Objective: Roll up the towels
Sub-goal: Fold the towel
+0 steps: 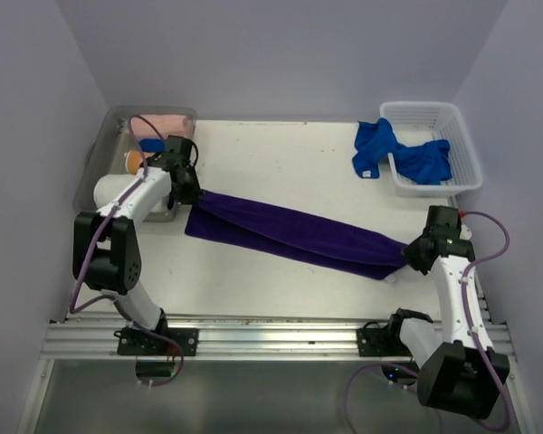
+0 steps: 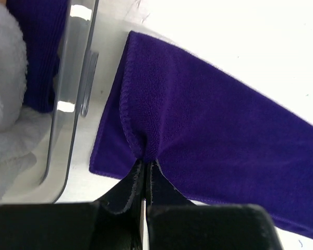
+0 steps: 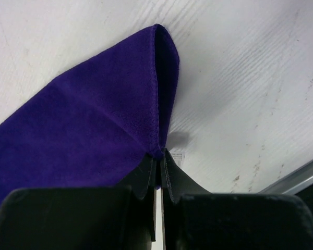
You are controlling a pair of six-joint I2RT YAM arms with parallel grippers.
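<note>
The left gripper (image 2: 145,165) is pressed together on the short end of the purple towel (image 2: 208,130), pinching a small bunch of the hemmed edge so the cloth puckers up into the fingers. From this pinch the towel runs off toward 4 o'clock in the overhead view, a long folded band lying on the white table (image 1: 281,154). Just beside this gripper, at its 9 o'clock, is the wall of a clear bin (image 1: 100,154). It holds a pink rolled towel (image 1: 163,122) at its far end.

The right gripper (image 3: 159,156) is likewise closed tight, nipping the opposite end of the towel right at the folded corner. From here the cloth stretches away toward 10 o'clock in the overhead view, reaching across to the left gripper. The band sags slightly between the two pinches, and its middle rests on the table.

Well apart, at 12 o'clock from the right gripper, a white basket (image 1: 462,145) holds blue towels (image 1: 407,154), one draped over its left rim onto the table.
</note>
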